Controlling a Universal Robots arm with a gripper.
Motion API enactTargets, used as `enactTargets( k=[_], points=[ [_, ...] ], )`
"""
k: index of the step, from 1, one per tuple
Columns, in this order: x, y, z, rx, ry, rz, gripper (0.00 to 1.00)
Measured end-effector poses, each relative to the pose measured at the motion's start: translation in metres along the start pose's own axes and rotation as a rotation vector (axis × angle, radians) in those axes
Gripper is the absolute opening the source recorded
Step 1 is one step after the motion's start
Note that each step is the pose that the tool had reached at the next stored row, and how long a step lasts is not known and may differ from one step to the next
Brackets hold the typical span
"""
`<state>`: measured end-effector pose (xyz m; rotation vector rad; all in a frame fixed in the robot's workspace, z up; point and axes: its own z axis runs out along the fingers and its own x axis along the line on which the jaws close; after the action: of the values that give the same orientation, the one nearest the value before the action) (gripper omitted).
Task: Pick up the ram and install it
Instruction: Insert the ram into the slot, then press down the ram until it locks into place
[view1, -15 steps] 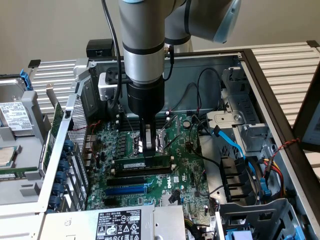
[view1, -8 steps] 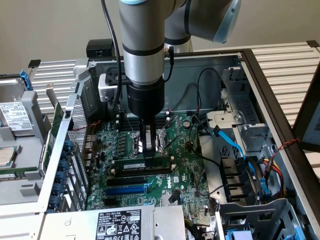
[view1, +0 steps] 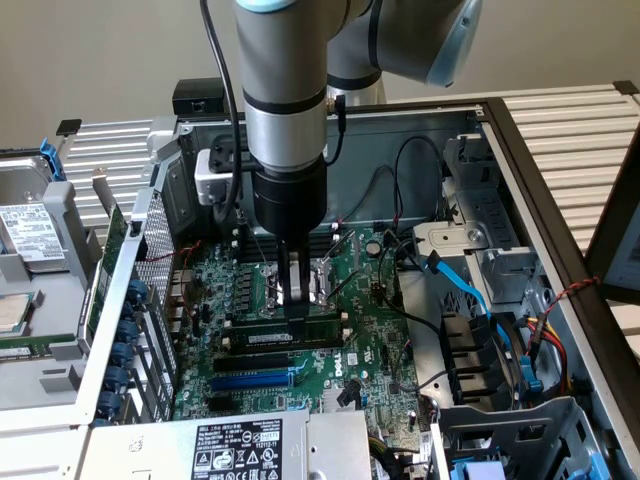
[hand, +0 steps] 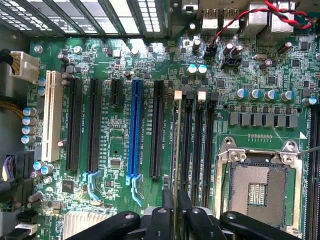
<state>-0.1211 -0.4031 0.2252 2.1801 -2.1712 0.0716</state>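
- The gripper (view1: 297, 312) is seen in the exterior view hanging straight down from the arm (view1: 285, 110) over the motherboard (view1: 375, 345) inside the open case (view1: 520, 190).
- The ram (view1: 290, 336) is found standing on edge in a memory slot, its length running across the board, with the fingertips down on its upper edge near the middle.
- The fingers (view1: 299, 280) are held narrowly together, one on each face of the stick; whether it is clamped or merely straddled cannot be told.
- In the wrist view the stick is seen edge-on as a thin strip (hand: 175, 150) running away from the gripper (hand: 175, 210) between the black finger links.
- Beside it, empty memory slots (hand: 199, 150) with white end clips are lined up in parallel.
- A bare CPU socket (hand: 257, 190) with its metal frame is located just past those slots.
- On the other side of the stick, a blue slot (hand: 133, 132) is set among black expansion slots, and a white slot (hand: 50, 117) stands further out.
- In the exterior view, blue cables (view1: 465, 290) are routed along the drive cage on that view's right.
- A labelled power supply (view1: 235, 448) is seen at the near edge of the case.
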Motion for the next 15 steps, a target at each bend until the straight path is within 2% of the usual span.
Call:
enactTargets(
  k=[1,8,15],
  points=[
    [0.0,0.0,-0.0005,-0.0004,-0.0001,0.0,0.22],
    [0.001,0.0007,-0.0108,-0.0018,-0.0001,0.0,0.22],
    [0.001,0.0015,-0.0147,-0.0017,-0.0004,0.0,0.22]
  ],
)
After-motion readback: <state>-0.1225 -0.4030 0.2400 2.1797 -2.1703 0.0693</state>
